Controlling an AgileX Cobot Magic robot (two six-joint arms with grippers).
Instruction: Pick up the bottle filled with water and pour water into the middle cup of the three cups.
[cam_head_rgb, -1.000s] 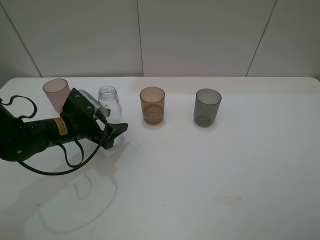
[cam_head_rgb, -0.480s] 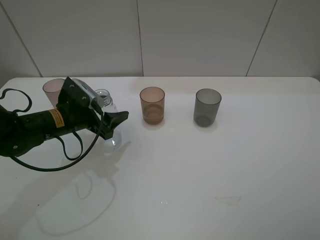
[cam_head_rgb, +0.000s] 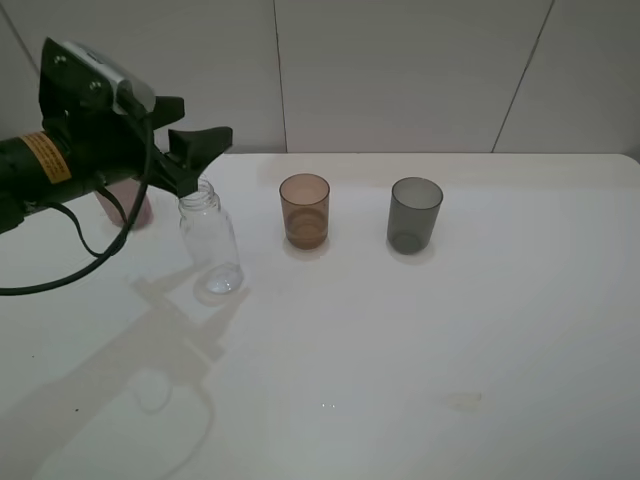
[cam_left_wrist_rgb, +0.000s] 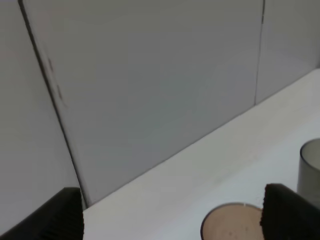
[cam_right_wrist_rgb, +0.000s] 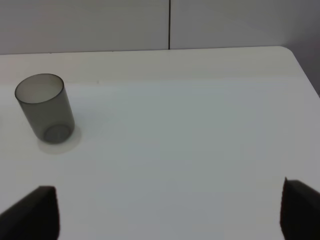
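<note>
The clear bottle (cam_head_rgb: 211, 243) stands on the table (cam_head_rgb: 400, 340), leaning slightly, left of the cups' middle. My left gripper (cam_head_rgb: 196, 124) is open and empty in the air just above the bottle's neck, apart from it. In the left wrist view its fingertips (cam_left_wrist_rgb: 60, 212) stand wide apart with nothing between them. The orange-brown middle cup (cam_head_rgb: 304, 211) stands right of the bottle; its rim shows in the left wrist view (cam_left_wrist_rgb: 232, 223). The pinkish cup (cam_head_rgb: 128, 207) is partly hidden behind my left arm. The dark grey cup (cam_head_rgb: 414, 214) (cam_right_wrist_rgb: 45, 108) stands on the right. My right gripper (cam_right_wrist_rgb: 170, 215) is open and empty.
A white panelled wall (cam_head_rgb: 400, 70) runs along the table's back edge. The table's right back corner (cam_right_wrist_rgb: 287, 50) shows in the right wrist view. A faint smear (cam_head_rgb: 462, 400) lies on the table near the front right.
My left gripper has risen up from table height, away from the bottle. The bottle was tipped against the gripper and now stands free on the table, shifted slightly forward.
</note>
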